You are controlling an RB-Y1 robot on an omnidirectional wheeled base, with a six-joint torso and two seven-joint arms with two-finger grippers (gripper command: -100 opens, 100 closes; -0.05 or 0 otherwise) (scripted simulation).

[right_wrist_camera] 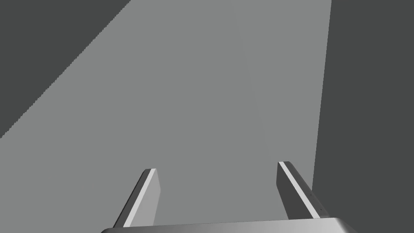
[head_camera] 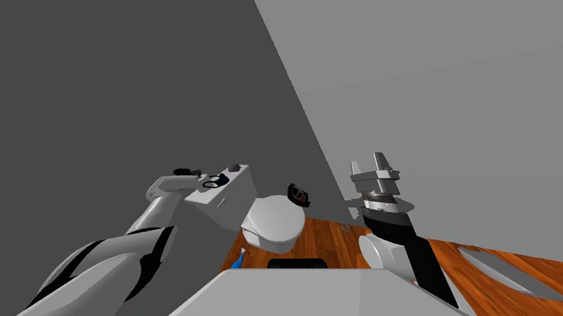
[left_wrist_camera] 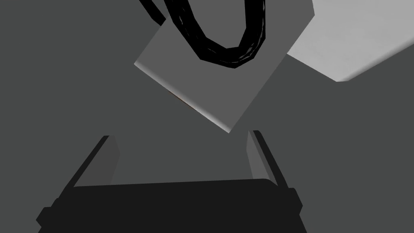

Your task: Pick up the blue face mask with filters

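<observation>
Toilet tank top point(head_camera: 202, 193) — mask point(head_camera: 216, 181) just ahead of open left claw point(left_wrist_camera: 180, 135).

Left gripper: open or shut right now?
Open: the left gripper has its fingers wide apart, nothing between them; the toilet tank lies ahead.

Reaches far forward with the left arm point(head_camera: 146, 228), left gripper point(left_wrist_camera: 182, 157) spread wide. Holds the right arm point(head_camera: 411, 248) bent at the side, right gripper point(right_wrist_camera: 220, 190) pointing up, likewise spread.
</observation>
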